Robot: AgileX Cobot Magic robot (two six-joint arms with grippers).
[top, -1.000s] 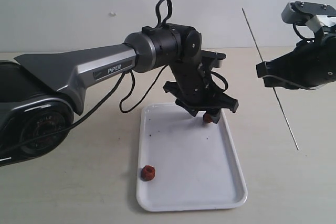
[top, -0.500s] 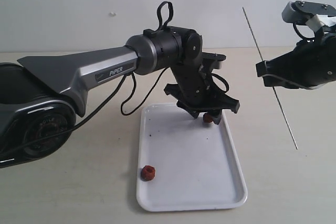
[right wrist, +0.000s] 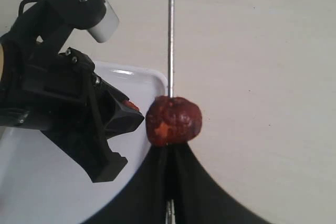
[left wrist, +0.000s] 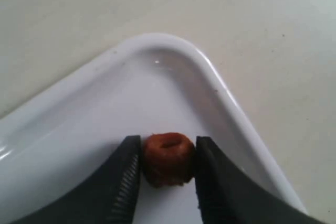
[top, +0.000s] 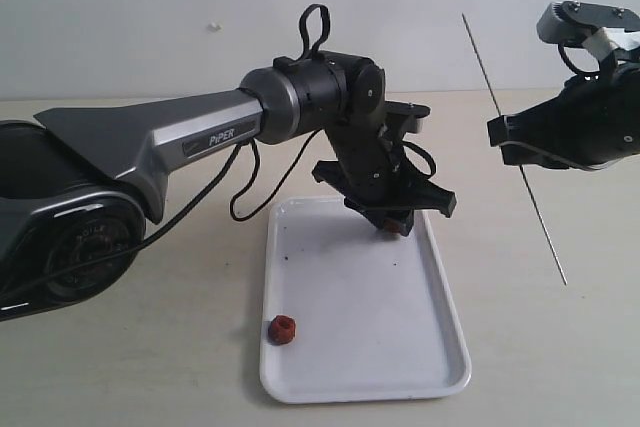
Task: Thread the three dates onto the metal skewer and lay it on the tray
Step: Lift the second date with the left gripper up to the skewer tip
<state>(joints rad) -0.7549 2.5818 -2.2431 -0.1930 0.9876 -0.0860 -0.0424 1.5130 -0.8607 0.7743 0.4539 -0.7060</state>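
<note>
The white tray (top: 350,367) lies in the middle of the table. At its far right corner my left gripper (top: 393,222) is low over the tray, its fingers (left wrist: 128,166) pressed on both sides of one date (left wrist: 168,157). A second date (top: 282,328) rests near the tray's front left corner. My right gripper (top: 510,139) is off to the right, shut on the metal skewer (top: 480,62), which slants from upper left to lower right. The third date (right wrist: 174,120) sits threaded on the skewer (right wrist: 170,35), right against the fingertips; the exterior view hides it.
The beige table (top: 560,367) surrounds the tray, with a pale wall behind. The left arm's grey link (top: 170,137) and its loose black cable (top: 245,197) reach over the table's left side. The right wrist view shows the left gripper's body (right wrist: 79,108) close to the skewer.
The left gripper has sunk a little onto the date at the tray's far right corner and now covers most of it. The right gripper and skewer have stayed still.
</note>
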